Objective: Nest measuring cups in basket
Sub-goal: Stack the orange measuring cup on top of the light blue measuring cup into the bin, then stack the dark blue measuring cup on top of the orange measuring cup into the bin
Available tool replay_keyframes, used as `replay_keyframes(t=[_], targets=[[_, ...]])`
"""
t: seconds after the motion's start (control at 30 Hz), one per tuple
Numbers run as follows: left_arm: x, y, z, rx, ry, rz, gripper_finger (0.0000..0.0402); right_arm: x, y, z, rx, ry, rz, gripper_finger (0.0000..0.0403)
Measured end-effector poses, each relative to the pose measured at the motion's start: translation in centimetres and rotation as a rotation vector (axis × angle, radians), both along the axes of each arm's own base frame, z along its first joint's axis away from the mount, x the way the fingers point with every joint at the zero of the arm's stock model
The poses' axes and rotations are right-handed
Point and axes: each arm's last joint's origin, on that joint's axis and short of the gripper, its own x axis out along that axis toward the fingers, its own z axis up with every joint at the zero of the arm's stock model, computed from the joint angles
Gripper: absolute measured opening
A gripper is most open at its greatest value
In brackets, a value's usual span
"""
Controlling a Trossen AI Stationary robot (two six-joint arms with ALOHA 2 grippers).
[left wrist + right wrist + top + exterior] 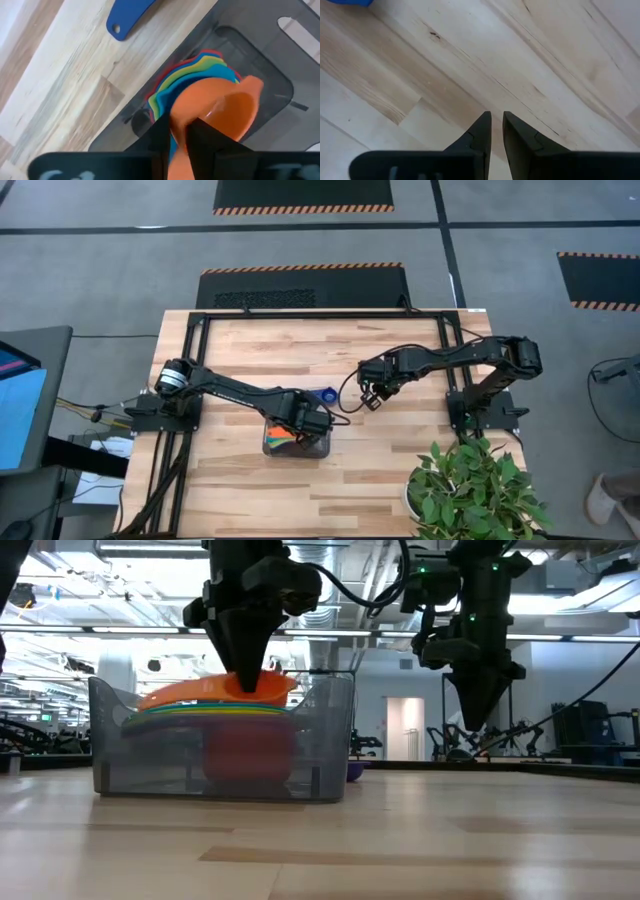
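The dark grey basket [296,443] stands near the table's middle and holds a nested stack of cups [200,75], red lowest, then blue, yellow and green layers. My left gripper [179,131] is over the basket, shut on the orange cup [225,107], which sits atop the stack [215,695]. A dark blue cup [322,395] lies on the table just beyond the basket; its handle shows in the left wrist view [127,17]. My right gripper [497,122] hangs shut and empty above bare table, to the right of the basket [372,398]. My left gripper pinches the orange cup's handle [179,117] between its two fingers, close to the bowl. The fingers point down from above [245,665]. The cup's bowl rests tilted on top of the nested stack inside the basket.
A potted green plant [470,490] stands at the table's near right corner. Black frame rails [320,315] run along the table's far and side edges. Bare wood lies near the front and at the right of the basket.
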Motion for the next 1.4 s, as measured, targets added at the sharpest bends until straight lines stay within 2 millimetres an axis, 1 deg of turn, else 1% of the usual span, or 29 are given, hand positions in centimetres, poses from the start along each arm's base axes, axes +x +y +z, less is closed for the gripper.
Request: replay_keyframes(t=[0.17, 0.33, 0.4, 0.5, 0.53, 0.6, 0.67, 0.73, 0.83, 0.9, 1.0, 1.07, 1.17, 1.27, 1.4], targets=[[-0.2, 0.1, 0.0, 0.019, 0.007, 0.04, 0.0061, 0.0, 0.0, 0.0, 0.0, 0.0, 0.0, 0.0071], [-0.9, 0.2, 0.1, 0.032, 0.081, 0.066, 0.0076, 0.0, 0.0, 0.0, 0.0, 0.0, 0.003, 0.0071], [-1.4, 0.3, 0.7, 0.031, 0.132, 0.062, 0.008, 0.1, 0.0, 0.0, -0.001, -0.01, 0.003, 0.0071], [-2.1, 0.4, 2.2, 0.042, 0.206, 0.063, 0.0082, 0.6, -0.1, 0.1, -0.008, -0.059, 0.001, 0.0071], [-2.4, 0.5, 2.9, 0.048, 0.231, 0.063, 0.0081, 0.8, -0.1, 0.1, -0.012, -0.085, -0.002, 0.0071], [-2.5, 0.5, 3.9, 0.029, 0.194, 0.045, 0.008, 1.6, -0.1, 0.3, -0.007, -0.167, 0.001, 0.0071], [-3.2, 0.4, 5.1, -0.013, 0.174, 0.037, 0.0075, 2.8, -0.3, 0.8, 0.004, -0.305, 0.007, 0.0071], [-3.8, 0.0, 5.9, 0.014, 0.148, -0.006, 0.0068, 4.1, -0.5, 1.6, -0.022, -0.465, 0.031, 0.0071], [-5.6, -0.4, 6.3, 0.105, 0.144, -0.08, 0.0056, 5.8, -1.2, 2.8, -0.055, -0.679, 0.06, 0.0071], [-7.0, -0.2, 6.7, 0.136, 0.118, -0.079, 0.0049, 6.5, -1.9, 3.0, -0.037, -0.755, 0.065, 0.0071], [-9.2, 0.1, 6.5, 0.18, 0.123, -0.06, 0.0044, 7.2, -3.2, 2.1, -0.008, -0.769, 0.034, 0.0071], [-10.9, 0.7, 6.3, 0.206, 0.12, -0.036, 0.0044, 7.4, -4.2, 1.1, 0.035, -0.716, -0.002, 0.0071], [-13.5, 1.6, 6.0, 0.226, 0.12, -0.009, 0.0047, 8.6, -5.5, -0.3, 0.131, -0.699, -0.04, 0.0072], [-15.8, 2.4, 5.8, 0.232, 0.113, -0.002, 0.0051, 10.1, -5.7, -1.7, 0.209, -0.679, -0.039, 0.008], [-18.6, 3.5, 5.8, 0.226, 0.083, 0.006, 0.0055, 12.0, -5.2, -2.3, 0.235, -0.676, -0.024, 0.0107]])
